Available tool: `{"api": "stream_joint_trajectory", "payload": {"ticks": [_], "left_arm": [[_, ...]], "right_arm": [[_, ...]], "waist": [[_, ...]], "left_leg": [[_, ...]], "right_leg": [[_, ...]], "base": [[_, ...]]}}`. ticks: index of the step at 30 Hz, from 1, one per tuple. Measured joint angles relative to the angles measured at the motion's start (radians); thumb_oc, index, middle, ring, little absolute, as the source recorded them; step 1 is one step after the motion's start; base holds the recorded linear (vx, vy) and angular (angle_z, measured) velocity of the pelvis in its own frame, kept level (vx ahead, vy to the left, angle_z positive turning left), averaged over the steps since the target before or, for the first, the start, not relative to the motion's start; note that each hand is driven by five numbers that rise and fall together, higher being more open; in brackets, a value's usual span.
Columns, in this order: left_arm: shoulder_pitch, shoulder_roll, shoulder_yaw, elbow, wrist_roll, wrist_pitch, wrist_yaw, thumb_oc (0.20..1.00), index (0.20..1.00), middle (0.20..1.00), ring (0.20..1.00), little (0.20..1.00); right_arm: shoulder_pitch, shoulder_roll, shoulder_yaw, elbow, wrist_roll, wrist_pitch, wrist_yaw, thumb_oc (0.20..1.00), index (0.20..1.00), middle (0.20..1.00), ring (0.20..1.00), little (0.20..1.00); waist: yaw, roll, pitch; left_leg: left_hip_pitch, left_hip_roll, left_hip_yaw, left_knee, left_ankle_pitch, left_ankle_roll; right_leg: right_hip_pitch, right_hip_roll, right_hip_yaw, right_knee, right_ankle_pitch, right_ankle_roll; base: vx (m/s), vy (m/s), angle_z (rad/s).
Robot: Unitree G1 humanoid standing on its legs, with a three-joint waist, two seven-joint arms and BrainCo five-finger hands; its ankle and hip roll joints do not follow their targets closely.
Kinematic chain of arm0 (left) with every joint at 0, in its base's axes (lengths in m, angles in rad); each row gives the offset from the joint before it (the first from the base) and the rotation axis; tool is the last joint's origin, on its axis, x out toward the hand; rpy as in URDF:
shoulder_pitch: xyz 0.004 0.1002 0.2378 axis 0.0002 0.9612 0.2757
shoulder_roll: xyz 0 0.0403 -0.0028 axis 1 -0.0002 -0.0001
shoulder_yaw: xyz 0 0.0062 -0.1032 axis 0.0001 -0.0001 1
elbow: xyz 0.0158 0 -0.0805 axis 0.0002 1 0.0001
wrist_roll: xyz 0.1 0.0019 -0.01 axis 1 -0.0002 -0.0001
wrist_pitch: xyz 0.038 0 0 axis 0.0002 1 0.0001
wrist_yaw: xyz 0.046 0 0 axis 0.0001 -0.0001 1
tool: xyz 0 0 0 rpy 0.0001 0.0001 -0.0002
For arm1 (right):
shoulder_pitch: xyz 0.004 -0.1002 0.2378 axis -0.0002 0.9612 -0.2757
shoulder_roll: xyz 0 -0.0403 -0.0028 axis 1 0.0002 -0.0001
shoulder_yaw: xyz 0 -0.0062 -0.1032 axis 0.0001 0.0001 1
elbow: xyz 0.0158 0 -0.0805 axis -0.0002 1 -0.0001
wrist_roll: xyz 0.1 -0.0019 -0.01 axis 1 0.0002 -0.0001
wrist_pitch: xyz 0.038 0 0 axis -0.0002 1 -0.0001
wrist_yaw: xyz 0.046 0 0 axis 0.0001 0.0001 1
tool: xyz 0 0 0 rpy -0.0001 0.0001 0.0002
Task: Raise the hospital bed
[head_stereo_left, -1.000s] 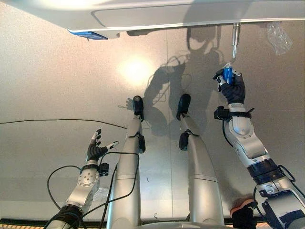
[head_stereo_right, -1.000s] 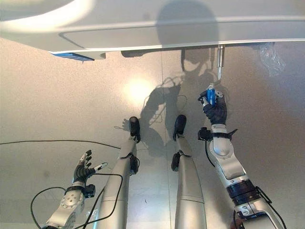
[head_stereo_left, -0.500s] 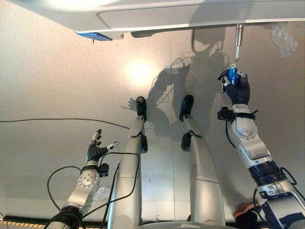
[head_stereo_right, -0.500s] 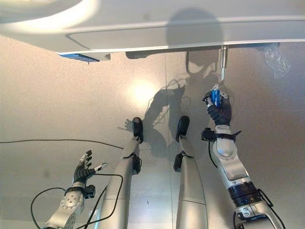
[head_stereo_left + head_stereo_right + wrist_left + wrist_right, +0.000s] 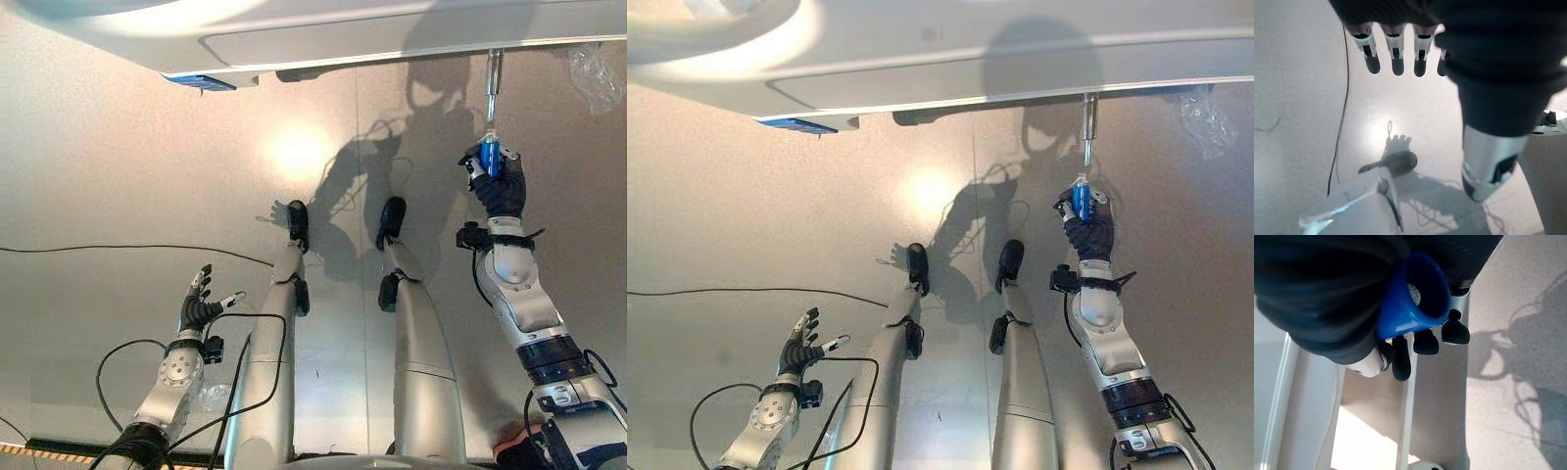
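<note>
The hospital bed (image 5: 323, 34) spans the far edge of my view from about ten o'clock round to two o'clock, its pale footboard panel (image 5: 950, 73) running across above the grey floor (image 5: 118, 157). A blue fitting (image 5: 199, 80) sits under the bed's edge at about eleven o'clock. A crumpled bit of clear plastic (image 5: 600, 76) hangs by the bed's underside at two o'clock.

From the bed's lower edge at about one o'clock a metal crank shaft (image 5: 493, 86) comes down toward me, ending in a blue crank handle (image 5: 489, 157). My right hand (image 5: 502, 186) is reached out at one o'clock and is wrapped round that handle: in my right wrist view the blue handle (image 5: 1413, 298) sticks out of my fist, open end showing, with my dark fingertips (image 5: 1426, 340) curled in just beyond it. So the handle sits in my grasp, directly below the shaft and in line with it.

My left hand (image 5: 201, 305) hangs low at about eight o'clock, well apart from the bed, fingers loosely spread and holding nothing. In my left wrist view its fingers (image 5: 1396, 51) stand straight in a row above the bare floor.

A thin black cord (image 5: 127, 248) lies across the floor at nine o'clock.
</note>
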Motion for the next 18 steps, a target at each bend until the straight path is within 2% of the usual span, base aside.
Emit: {"api": "stream_joint_trajectory", "payload": {"ticks": [9, 18], "left_arm": [[0.0, 0.002, -0.005, 0.002, 0.0, 0.0, 0.0, 1.0, 1.0, 1.0, 1.0, 1.0], [0.0, 0.011, -0.005, 0.0, 0.0, -0.001, 0.001, 1.0, 1.0, 1.0, 1.0, 1.0]], "right_arm": [[-0.007, -0.004, -0.015, 0.066, -0.01, -0.061, -0.004, 0.2, 0.2, 0.2, 0.2, 0.2], [-0.018, -0.017, -0.015, 0.18, -0.042, -0.151, -0.033, 0.2, 0.2, 0.2, 0.2, 0.2]], "waist": [[-0.001, 0.0, 0.0], [-0.001, -0.001, -0.001]], "left_leg": [[0.015, -0.022, 0.007, -0.03, 0.016, 0.01], [0.015, -0.033, -0.002, -0.034, 0.02, 0.016]], "right_leg": [[-0.008, -0.017, 0.007, 0.019, -0.009, 0.009], [-0.004, -0.028, 0.005, 0.019, -0.012, 0.017]], "base": [[0.0, -0.011, 0.03], [0.0, -0.014, 0.03]]}}
